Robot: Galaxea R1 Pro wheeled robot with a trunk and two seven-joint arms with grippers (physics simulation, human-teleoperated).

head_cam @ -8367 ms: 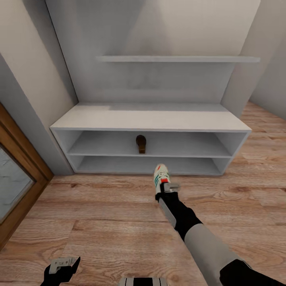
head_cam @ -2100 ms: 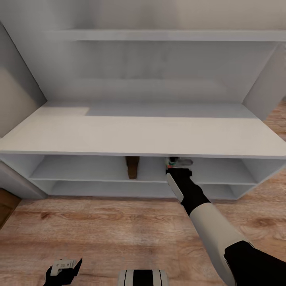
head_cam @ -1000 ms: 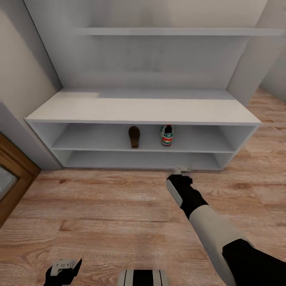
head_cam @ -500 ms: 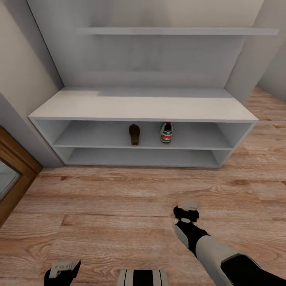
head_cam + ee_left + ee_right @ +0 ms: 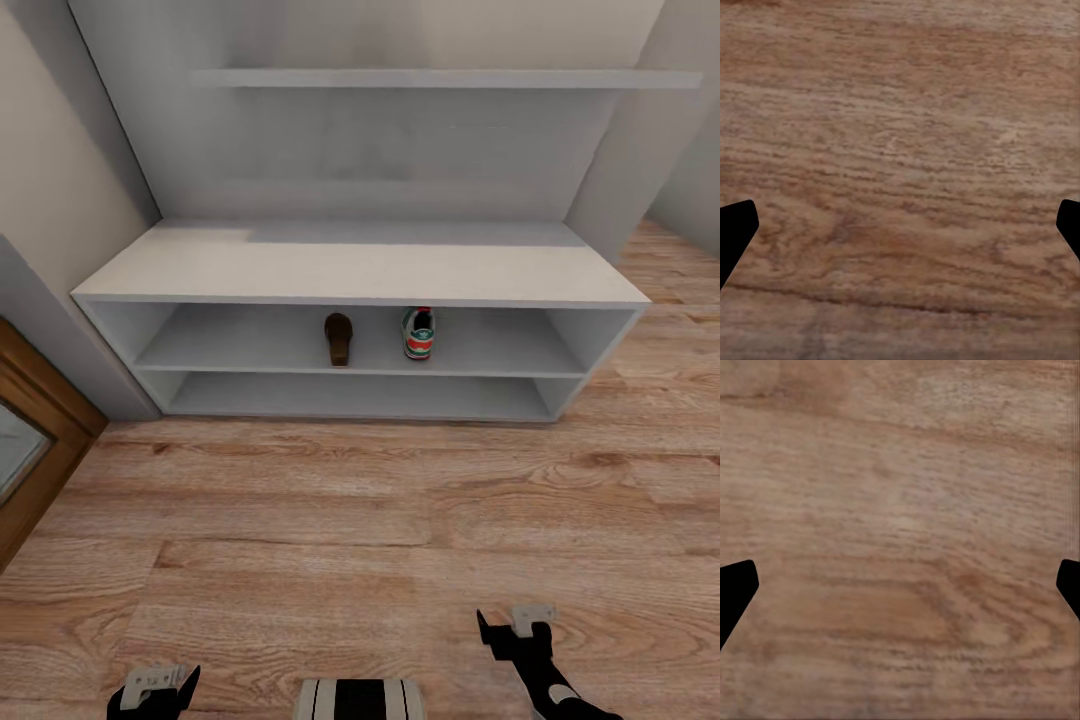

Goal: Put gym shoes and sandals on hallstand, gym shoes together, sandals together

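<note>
The pale grey hallstand (image 5: 360, 272) stands against the wall ahead. On its upper shelf slot sit one brown sandal (image 5: 338, 338) and, just to its right, one white gym shoe (image 5: 419, 333) with green and red accents. My right gripper (image 5: 518, 626) hovers low over the corridor floor (image 5: 330, 520) near the bottom right, open and empty. At the bottom left, my left gripper (image 5: 152, 683) is open too. Both wrist views look straight down at bare planks, with the left gripper (image 5: 900, 225) and the right gripper (image 5: 900, 585) spread wide on nothing.
A floating wall shelf (image 5: 440, 78) hangs above the bench. A wood-framed glass door (image 5: 30, 450) is at the left, with walls on both sides of the unit. Wood floor stretches between me and the rack.
My right arm has drawn back from the rack, empty, down to the bottom right of the view. The gym shoe stays on the upper shelf beside the sandal.
</note>
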